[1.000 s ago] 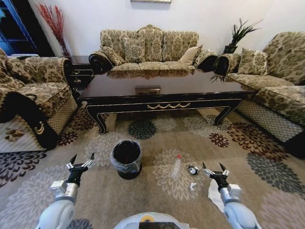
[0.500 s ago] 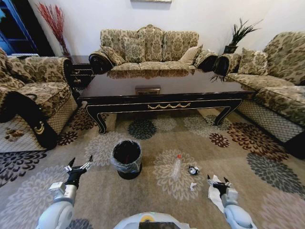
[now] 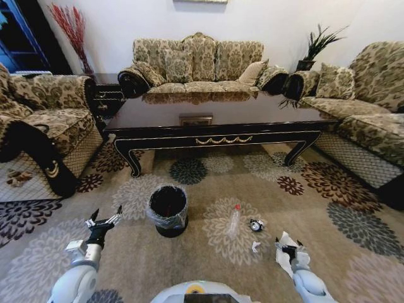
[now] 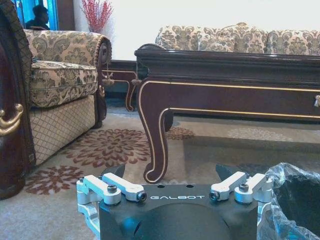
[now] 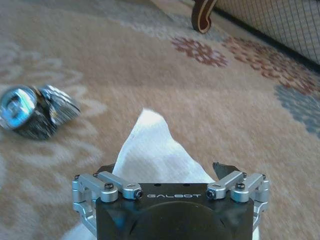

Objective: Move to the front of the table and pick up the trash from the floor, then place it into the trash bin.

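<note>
My right gripper (image 3: 290, 249) is low over the floor (image 3: 208, 183), open, with its fingers astride a crumpled white paper (image 3: 280, 257). In the right wrist view that paper (image 5: 150, 145) rises between the fingers of the right gripper (image 5: 162, 167). A round dark-and-silver piece (image 5: 35, 110) lies just beyond it, seen also from the head (image 3: 255, 225). A clear plastic bottle (image 3: 234, 219) and a small white scrap (image 3: 254, 246) lie on the carpet. The black lined trash bin (image 3: 168, 210) stands left of them. My left gripper (image 3: 104, 221) hangs open beside the bin.
The long dark table (image 3: 221, 136) stands ahead, its curved leg (image 4: 155, 130) near the bin's rim (image 4: 295, 200). Sofas ring the carpet: one behind (image 3: 199, 63), an armchair at left (image 3: 44, 120), another sofa at right (image 3: 366, 107).
My right gripper has dropped and come nearer, down onto the white paper. The left arm has sunk only slightly. Bottle, bin and small pieces have not moved.
</note>
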### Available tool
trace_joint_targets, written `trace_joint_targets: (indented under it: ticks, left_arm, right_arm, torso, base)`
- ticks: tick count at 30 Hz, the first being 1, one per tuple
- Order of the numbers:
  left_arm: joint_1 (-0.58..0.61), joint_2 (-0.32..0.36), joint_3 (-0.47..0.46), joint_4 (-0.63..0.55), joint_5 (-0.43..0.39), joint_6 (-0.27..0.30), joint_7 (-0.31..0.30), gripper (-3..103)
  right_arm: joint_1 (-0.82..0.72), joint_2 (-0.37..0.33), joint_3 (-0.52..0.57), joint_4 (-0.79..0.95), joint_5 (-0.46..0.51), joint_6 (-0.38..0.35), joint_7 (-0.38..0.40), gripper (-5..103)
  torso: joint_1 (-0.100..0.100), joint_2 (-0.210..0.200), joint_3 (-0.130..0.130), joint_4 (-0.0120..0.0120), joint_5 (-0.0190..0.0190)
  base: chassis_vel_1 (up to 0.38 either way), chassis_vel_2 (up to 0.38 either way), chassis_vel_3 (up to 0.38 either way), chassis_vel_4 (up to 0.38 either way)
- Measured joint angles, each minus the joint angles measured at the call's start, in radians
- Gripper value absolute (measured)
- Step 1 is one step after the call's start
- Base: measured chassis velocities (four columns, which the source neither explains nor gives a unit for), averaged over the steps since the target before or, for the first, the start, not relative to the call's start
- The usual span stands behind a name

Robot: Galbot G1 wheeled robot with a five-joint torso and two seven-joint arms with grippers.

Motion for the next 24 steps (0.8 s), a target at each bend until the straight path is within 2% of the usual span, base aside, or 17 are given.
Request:
trace_joint_targets:
  ticks: [4, 6, 8, 12, 14, 16, 17, 21, 23, 24]
  left_arm:
    - [-0.004, 0.000, 0.000, -0.005, 0.000, 0.005, -0.003, 100]
    - [-0.006, 0.001, 0.002, -0.010, 0.000, 0.010, -0.005, 100]
    - [-0.008, 0.002, 0.003, -0.012, 0.001, 0.012, -0.006, 100]
    - [-0.018, 0.002, 0.006, -0.016, 0.002, 0.018, -0.011, 100]
    - [-0.019, 0.002, 0.006, -0.017, 0.002, 0.019, -0.011, 100]
    - [-0.019, 0.001, 0.005, -0.019, 0.002, 0.019, -0.011, 100]
    - [-0.019, 0.001, 0.005, -0.019, 0.002, 0.019, -0.011, 100]
    - [-0.008, 0.001, -0.003, -0.019, 0.001, 0.013, -0.011, 100]
    - [-0.005, 0.000, -0.004, -0.019, 0.000, 0.011, -0.011, 100]
    - [-0.004, 0.001, -0.005, -0.019, -0.001, 0.009, -0.011, 100]
  right_arm:
    - [-0.001, -0.006, 0.007, -0.006, 0.009, -0.016, 0.005, 103]
    - [-0.010, -0.012, 0.013, 0.001, 0.022, -0.017, 0.004, 89]
    - [-0.014, -0.012, 0.016, 0.008, 0.032, -0.017, 0.004, 89]
    - [-0.029, -0.012, 0.021, 0.030, 0.055, -0.017, -0.006, 68]
    - [-0.030, -0.011, 0.021, 0.031, 0.056, -0.017, -0.007, 68]
    - [-0.035, -0.006, 0.021, 0.035, 0.057, -0.015, -0.012, 57]
    - [-0.035, -0.006, 0.021, 0.035, 0.057, -0.015, -0.012, 57]
    - [-0.042, 0.008, 0.021, 0.037, 0.053, -0.011, -0.016, 35]
    - [-0.042, 0.010, 0.021, 0.038, 0.052, -0.011, -0.017, 35]
    - [-0.043, 0.010, 0.021, 0.039, 0.052, -0.011, -0.017, 30]
  torso:
    - [0.000, 0.000, 0.000, -0.0001, -0.0001]
    - [0.000, 0.000, 0.000, -0.0001, -0.0002]
    - [0.000, 0.000, 0.000, -0.0001, -0.0001]
    - [0.000, 0.000, 0.000, -0.0001, -0.0003]
    - [0.000, 0.000, 0.000, -0.0001, -0.0002]
    - [0.000, 0.000, 0.000, 0.0000, -0.0001]
    - [0.000, 0.000, 0.000, 0.0000, -0.0001]
    - [0.000, 0.000, 0.000, -0.0001, -0.0001]
    - [0.000, 0.000, 0.000, 0.0000, -0.0002]
    - [0.000, 0.000, 0.000, 0.0000, -0.0002]
  base:
    - [0.000, 0.000, 0.000, 0.000]
    - [0.000, 0.000, 0.000, 0.000]
    - [0.000, 0.000, 0.000, 0.000]
    - [0.000, 0.000, 0.000, 0.000]
    - [0.000, 0.000, 0.000, 0.000]
    - [0.000, 0.000, 0.000, 0.000]
    - [0.000, 0.000, 0.000, 0.000]
    - [0.000, 0.000, 0.000, 0.000]
    - [0.000, 0.000, 0.000, 0.000]
    - [0.000, 0.000, 0.000, 0.000]
